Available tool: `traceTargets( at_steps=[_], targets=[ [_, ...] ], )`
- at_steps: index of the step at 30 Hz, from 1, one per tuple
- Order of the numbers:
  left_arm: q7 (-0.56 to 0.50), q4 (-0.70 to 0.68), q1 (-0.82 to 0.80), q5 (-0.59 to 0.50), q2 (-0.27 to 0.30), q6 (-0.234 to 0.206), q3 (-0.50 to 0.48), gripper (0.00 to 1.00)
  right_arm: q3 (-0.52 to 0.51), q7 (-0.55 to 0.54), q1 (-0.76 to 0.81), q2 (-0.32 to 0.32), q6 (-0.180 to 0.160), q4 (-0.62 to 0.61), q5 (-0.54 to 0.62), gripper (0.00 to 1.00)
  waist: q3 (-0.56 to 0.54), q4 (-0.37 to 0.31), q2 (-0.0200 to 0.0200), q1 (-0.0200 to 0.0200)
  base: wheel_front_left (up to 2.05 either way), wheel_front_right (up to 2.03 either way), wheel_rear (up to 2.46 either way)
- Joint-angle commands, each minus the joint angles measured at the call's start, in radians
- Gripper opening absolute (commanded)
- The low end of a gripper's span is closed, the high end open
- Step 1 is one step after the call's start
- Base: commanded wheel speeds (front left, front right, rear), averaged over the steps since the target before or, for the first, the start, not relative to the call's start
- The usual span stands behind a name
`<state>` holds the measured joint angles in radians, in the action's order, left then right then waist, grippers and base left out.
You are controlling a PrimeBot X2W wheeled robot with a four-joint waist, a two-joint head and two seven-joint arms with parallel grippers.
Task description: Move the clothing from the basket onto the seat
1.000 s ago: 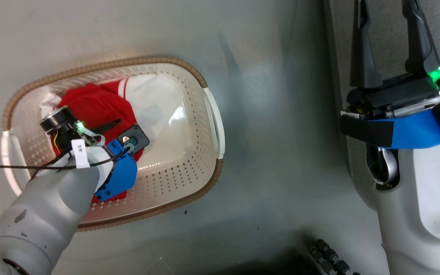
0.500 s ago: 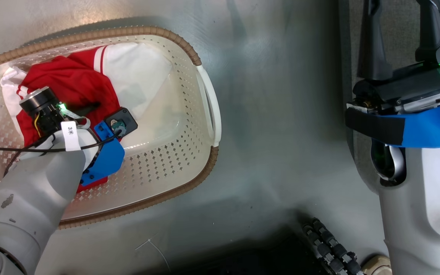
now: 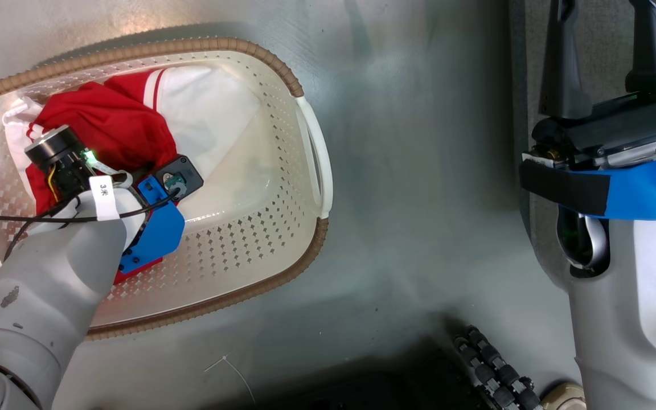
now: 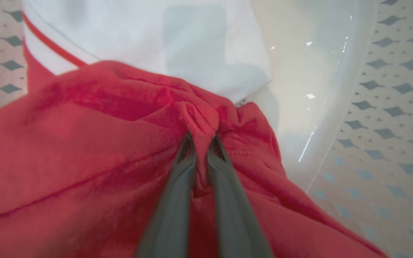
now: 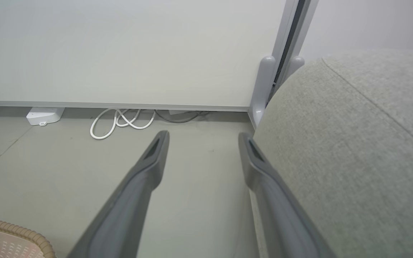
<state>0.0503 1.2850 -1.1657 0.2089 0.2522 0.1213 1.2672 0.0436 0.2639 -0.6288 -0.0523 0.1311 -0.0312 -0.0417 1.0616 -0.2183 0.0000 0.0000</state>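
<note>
ok, left gripper (image 4: 201, 138) is pinched on a fold of the red clothing (image 4: 84, 150), which lies bunched in the basket (image 3: 237, 250) on the floor (image 3: 419, 171). right gripper (image 5: 203, 136) is spread wide, empty, over the floor just beside the seat (image 5: 353, 143).

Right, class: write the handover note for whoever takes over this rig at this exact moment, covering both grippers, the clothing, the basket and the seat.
Left gripper: shut on a pinched fold of the red clothing, down inside the basket.
Right gripper: open, holding nothing, over the floor beside the seat.
Done: the grasp is made; the clothing is in the basket.
Left: lift the clothing out, carry it across to the seat, release it there.
</note>
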Motion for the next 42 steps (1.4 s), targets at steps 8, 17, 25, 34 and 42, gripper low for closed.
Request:
traceTargets(
  at_steps=[8,17,25,34,42],
  targets=[
    [0.044,0.004,0.027,0.031,-0.030,-0.002,-0.008,0.00,-0.017,0.001,0.018,0.003,-0.001,0.017,-0.005,1.00,-0.056,0.022,0.0000,0.0000,0.00,0.00,0.00],
    [0.163,-0.006,0.093,0.102,-0.113,0.003,-0.041,0.00,-0.055,0.001,0.073,0.002,-0.001,0.052,0.015,1.00,-0.222,0.092,0.0000,0.0000,0.00,0.00,0.00],
    [0.211,-0.060,0.151,0.157,-0.151,0.007,-0.074,0.00,-0.089,0.001,0.134,0.001,-0.001,0.094,0.036,1.00,-0.371,0.148,0.0000,0.0000,0.00,0.00,0.00],
    [0.216,-0.279,0.251,0.224,-0.116,-0.004,-0.188,0.00,-0.120,0.001,0.235,-0.015,-0.001,0.142,0.034,1.00,-0.563,0.212,0.0000,0.0000,0.00,0.00,0.00],
    [0.216,-0.468,0.345,0.240,-0.069,-0.014,-0.294,0.00,-0.137,0.001,0.344,-0.018,-0.001,0.174,0.023,1.00,-0.726,0.238,0.0000,0.0000,0.00,0.00,0.00]
  ],
)
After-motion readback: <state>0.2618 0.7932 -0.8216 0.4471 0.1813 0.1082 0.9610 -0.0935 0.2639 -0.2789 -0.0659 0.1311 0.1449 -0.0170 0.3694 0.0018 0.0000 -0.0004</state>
